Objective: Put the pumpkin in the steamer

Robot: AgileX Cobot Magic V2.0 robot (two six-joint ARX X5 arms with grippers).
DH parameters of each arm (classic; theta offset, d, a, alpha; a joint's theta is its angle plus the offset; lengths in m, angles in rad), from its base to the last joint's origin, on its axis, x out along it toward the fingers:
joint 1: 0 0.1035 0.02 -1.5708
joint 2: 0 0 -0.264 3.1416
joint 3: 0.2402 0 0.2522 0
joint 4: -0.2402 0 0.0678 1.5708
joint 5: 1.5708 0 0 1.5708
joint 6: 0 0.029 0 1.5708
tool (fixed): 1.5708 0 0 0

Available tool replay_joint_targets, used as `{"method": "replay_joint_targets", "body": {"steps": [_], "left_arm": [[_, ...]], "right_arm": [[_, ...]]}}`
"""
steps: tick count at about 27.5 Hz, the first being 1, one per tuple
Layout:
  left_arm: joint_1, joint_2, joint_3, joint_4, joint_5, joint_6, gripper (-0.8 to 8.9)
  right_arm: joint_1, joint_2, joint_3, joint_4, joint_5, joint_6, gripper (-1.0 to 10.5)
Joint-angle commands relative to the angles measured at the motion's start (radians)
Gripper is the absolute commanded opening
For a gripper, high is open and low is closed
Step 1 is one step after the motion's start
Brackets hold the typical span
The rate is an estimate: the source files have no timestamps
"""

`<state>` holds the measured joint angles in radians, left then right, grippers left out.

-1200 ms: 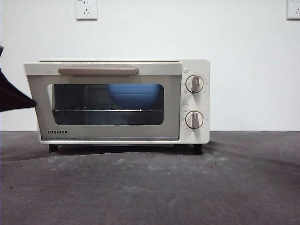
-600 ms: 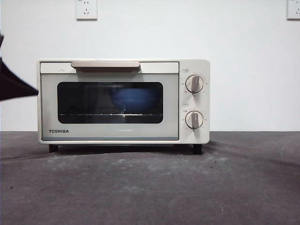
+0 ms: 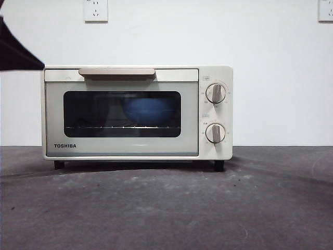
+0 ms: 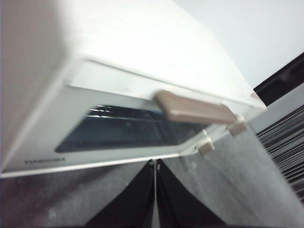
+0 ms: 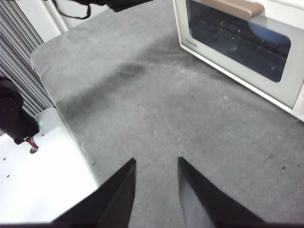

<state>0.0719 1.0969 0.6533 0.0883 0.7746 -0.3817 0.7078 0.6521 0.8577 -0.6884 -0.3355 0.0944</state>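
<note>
The cream-white steamer [image 3: 138, 112] stands on the dark table with its glass door closed and its bar handle [image 3: 117, 73] at the top. A blue bowl [image 3: 148, 108] shows dimly through the window. The pumpkin is out of view in every frame. My left gripper [image 4: 155, 164] is shut with nothing in it, close to the steamer [image 4: 142, 61] at its front left, and shows as a black tip [image 3: 21, 54] at the upper left. My right gripper [image 5: 156, 160] hangs open and empty over the table, well away from the steamer [image 5: 285, 90].
Two round knobs [image 3: 216, 94] sit on the steamer's right panel. The grey mat [image 3: 166, 208] spreads in front of it. A white block [image 5: 38, 180] and a slatted wall lie beyond the table's edge in the right wrist view.
The steamer door, slightly ajar a second ago, has swung fully shut. The left arm's black tip has risen along the left edge.
</note>
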Motion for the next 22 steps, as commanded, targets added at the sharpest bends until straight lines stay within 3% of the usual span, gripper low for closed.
{"method": "replay_joint_targets", "body": {"steps": [1, 14, 22], "left_arm": [[-0.032, -0.080, 0.037, -0.112, -0.057, 0.118, 0.16], [-0.177, -0.391, 0.214, -0.635, -0.225, 0.312, 0.15], [-0.187, -0.513, 0.243, -0.821, -0.253, 0.336, 0.15]], "right_arm": [[0.010, 0.006, 0.004, 0.017, 0.008, 0.009, 1.4], [0.010, 0.006, 0.004, 0.041, 0.055, 0.008, 1.4], [0.010, 0.006, 0.004, 0.060, 0.059, 0.010, 1.4]]}}
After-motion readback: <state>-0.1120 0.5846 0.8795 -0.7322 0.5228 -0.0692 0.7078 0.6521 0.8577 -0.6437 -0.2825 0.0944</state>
